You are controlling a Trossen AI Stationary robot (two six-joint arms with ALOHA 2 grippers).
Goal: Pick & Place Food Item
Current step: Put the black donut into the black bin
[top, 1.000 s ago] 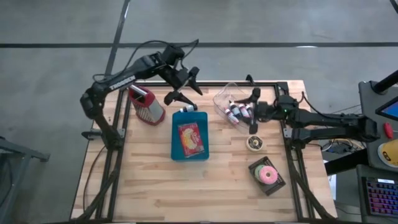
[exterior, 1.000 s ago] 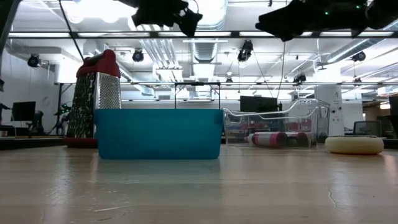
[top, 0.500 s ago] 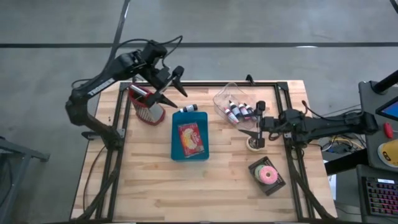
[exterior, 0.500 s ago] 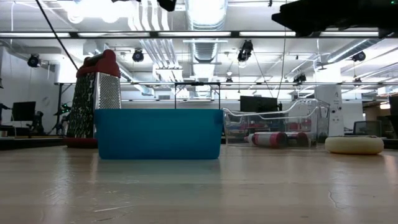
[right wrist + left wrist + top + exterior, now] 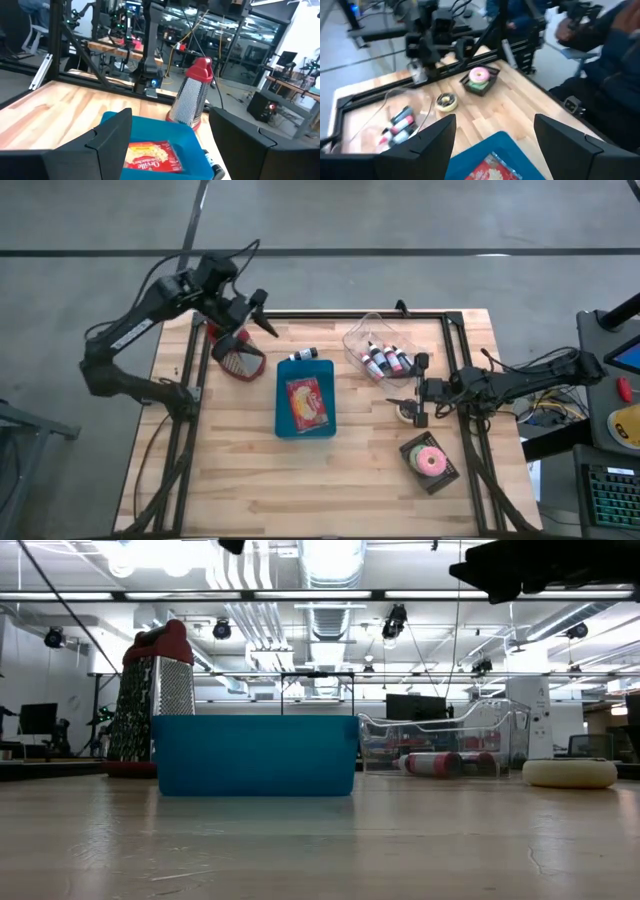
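1. Popcorn packet [image 5: 307,402] lies flat inside the blue bin [image 5: 284,425], in the middle of the surface [image 5: 250,490]; neither pincer holds it.
2. Left pincer [image 5: 252,328] hangs spread and empty above the box grater [image 5: 238,361], which stands just off the bin's far-left corner. Judged risk: a careless low swing there would knock the upright grater over, since it stands tall on a narrow base.
3. Right pincer [image 5: 416,403] is spread and empty over the small round dark-topped doughnut, well to the right of the bin. Judged risk: a descent here would strike the doughnut or nudge the clear container of tubes [image 5: 378,352] lying between the doughnut and the bin's far-right corner.
4. A small dark bottle [image 5: 304,355] lies touching or just beside the bin's far wall; reaching over that wall could roll it.
5. The bin's walls rise around the flat packet, so a shallow approach would catch the rim.
6. The doughnut tray [image 5: 430,463] sits near the surface's right edge; a shove could send it off.
7. Open room: the whole near strip and the left side of the bin are bare wood.
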